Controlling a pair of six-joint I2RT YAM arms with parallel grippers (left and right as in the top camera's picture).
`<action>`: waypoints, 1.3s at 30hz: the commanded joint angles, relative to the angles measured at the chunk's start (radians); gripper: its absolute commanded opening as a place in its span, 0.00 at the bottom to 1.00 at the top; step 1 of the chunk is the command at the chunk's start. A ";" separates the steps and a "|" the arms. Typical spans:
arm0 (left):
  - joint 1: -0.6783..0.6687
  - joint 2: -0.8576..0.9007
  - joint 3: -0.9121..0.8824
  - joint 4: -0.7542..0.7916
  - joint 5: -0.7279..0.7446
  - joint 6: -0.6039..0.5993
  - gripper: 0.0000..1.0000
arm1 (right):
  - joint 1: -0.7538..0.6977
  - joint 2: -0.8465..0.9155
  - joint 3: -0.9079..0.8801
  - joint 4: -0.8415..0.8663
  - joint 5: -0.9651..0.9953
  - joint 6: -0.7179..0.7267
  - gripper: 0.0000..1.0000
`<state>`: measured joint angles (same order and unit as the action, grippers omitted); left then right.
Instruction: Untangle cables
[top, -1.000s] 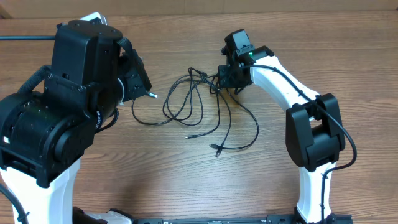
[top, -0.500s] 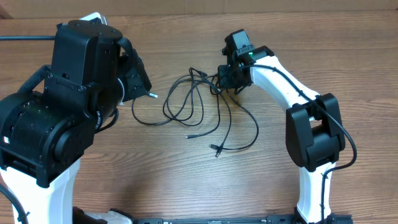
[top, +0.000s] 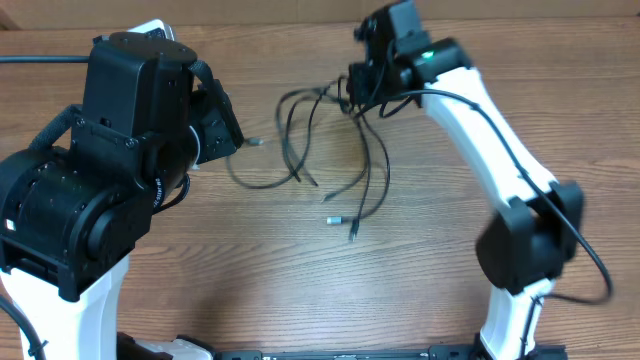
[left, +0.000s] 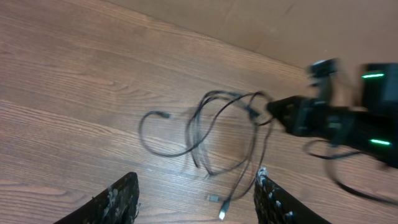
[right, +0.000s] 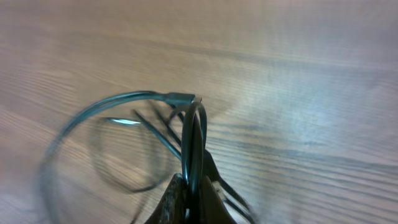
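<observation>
From overhead I have the right gripper (top: 362, 92) pinched shut on a bunch of the cables (top: 335, 160) toward the far middle of the table (top: 300, 290). From there the strands fan out toward me, with one plug end (top: 330, 221) loose near the centre and another close beside it. A third plug (top: 262, 143) points away from the left gripper (top: 228, 128), near it but, as far as I can tell, not touching. In the left wrist view that gripper's fingers (left: 121, 199) stand apart with nothing between them, and the whole tangle is ahead of them, partly lifted off the wood. The two plug ends close together are nearest, and the right arm's blurred head is off to the right. The right wrist view is smeared, but I can make out its fingers (right: 180, 199) clamped on a strand that rises in a tight narrow loop, with other strands crossing behind it. I judge the step in hand is to draw the pinched strand away from the pile. To do it well I would pull slowly and low, and watch overhead for which loops tighten rather than slide. I would bring the free left gripper down onto the wide loop near its plug to anchor it. Then I would ease the two apart in opposite directions so a plug cannot snag in a crossing.
</observation>
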<state>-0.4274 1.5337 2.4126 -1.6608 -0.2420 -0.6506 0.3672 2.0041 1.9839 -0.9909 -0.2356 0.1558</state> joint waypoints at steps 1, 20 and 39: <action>0.003 -0.005 -0.004 0.001 0.008 0.019 0.59 | 0.005 -0.130 0.091 -0.050 -0.014 -0.003 0.04; 0.003 0.014 -0.004 0.003 0.007 0.027 0.80 | 0.151 -0.435 0.157 -0.200 -0.095 0.008 0.04; 0.003 0.167 -0.004 0.053 0.401 0.048 0.82 | 0.151 -0.531 0.157 -0.254 -0.136 0.025 0.04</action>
<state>-0.4274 1.6909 2.4100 -1.6096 -0.0490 -0.5682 0.5179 1.5036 2.1132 -1.2469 -0.3565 0.1791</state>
